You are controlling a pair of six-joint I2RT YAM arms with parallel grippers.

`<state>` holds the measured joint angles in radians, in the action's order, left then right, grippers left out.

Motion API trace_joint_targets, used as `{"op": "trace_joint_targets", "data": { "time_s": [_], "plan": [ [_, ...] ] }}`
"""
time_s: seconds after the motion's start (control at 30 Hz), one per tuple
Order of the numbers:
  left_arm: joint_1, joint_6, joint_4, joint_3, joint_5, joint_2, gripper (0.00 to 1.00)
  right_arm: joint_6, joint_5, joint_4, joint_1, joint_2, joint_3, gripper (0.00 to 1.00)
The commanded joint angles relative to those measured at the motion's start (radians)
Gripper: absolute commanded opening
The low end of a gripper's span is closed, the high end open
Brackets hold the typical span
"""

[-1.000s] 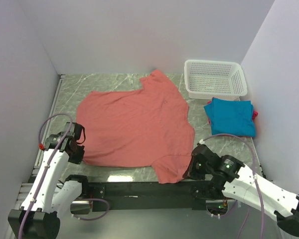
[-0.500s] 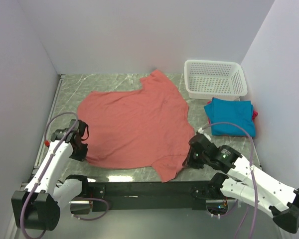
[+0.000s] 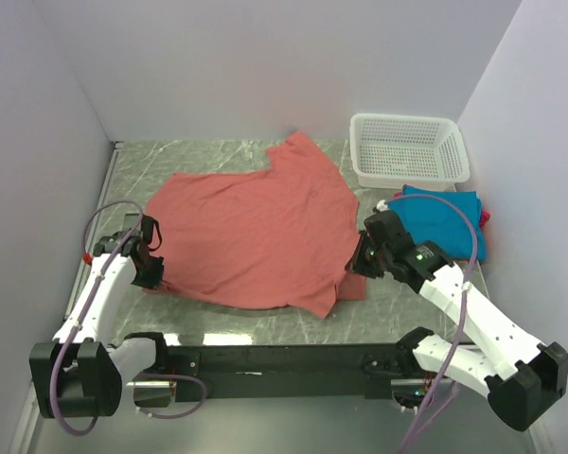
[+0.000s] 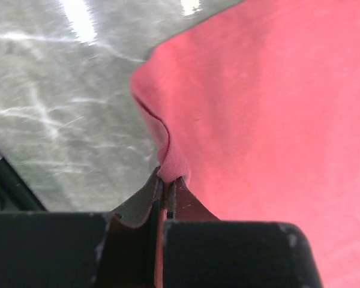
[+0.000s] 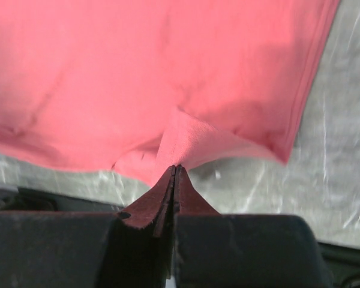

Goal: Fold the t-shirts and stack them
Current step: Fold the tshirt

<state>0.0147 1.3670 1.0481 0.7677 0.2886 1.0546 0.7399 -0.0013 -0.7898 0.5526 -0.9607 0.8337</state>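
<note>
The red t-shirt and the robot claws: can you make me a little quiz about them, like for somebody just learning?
1. True or false: the left claw and the right claw are each shut on an edge of the red t-shirt.
2. Where is the blue t-shirt compared with the white basket? A: inside it. B: just outside it, on the near side. C: far off, by the left claw.
3. Which claw is nearer the white basket?

Key: 1 true. 2 B. 3 the right claw.
</note>
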Motion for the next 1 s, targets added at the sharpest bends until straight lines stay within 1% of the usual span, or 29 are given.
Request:
{"op": "trace_joint_targets", "data": {
  "time_s": [0.0,0.1,0.27,0.37,0.53,0.73,0.83,0.97],
  "plan": [
    [0.013,-0.058,-0.088,0.044,-0.040,0.036,0.01,-0.065,0.034,0.086,-0.036,-0.036,0.064,0.00],
    [0.022,-0.063,-0.094,0.065,-0.043,0.077,0.01,-0.085,0.023,0.136,-0.060,-0.062,0.093,0.00],
    [0.059,-0.094,-0.114,0.082,-0.045,0.094,0.01,-0.125,0.023,0.184,-0.083,-0.113,0.159,0.00],
    [0.083,-0.108,-0.108,0.096,-0.052,0.099,0.01,-0.140,0.015,0.184,-0.091,-0.147,0.198,0.00],
    [0.122,-0.134,-0.123,0.104,-0.063,0.107,0.01,-0.149,0.024,0.215,-0.097,-0.161,0.211,0.00],
    [0.134,-0.169,-0.172,0.136,-0.098,0.168,0.01,-0.175,0.038,0.257,-0.108,-0.219,0.254,0.00],
    [0.137,-0.171,-0.172,0.160,-0.086,0.205,0.01,-0.195,0.020,0.271,-0.111,-0.272,0.288,0.00],
    [0.140,-0.175,-0.221,0.168,-0.098,0.249,0.01,-0.203,0.032,0.311,-0.126,-0.346,0.321,0.00]
  ]
}}
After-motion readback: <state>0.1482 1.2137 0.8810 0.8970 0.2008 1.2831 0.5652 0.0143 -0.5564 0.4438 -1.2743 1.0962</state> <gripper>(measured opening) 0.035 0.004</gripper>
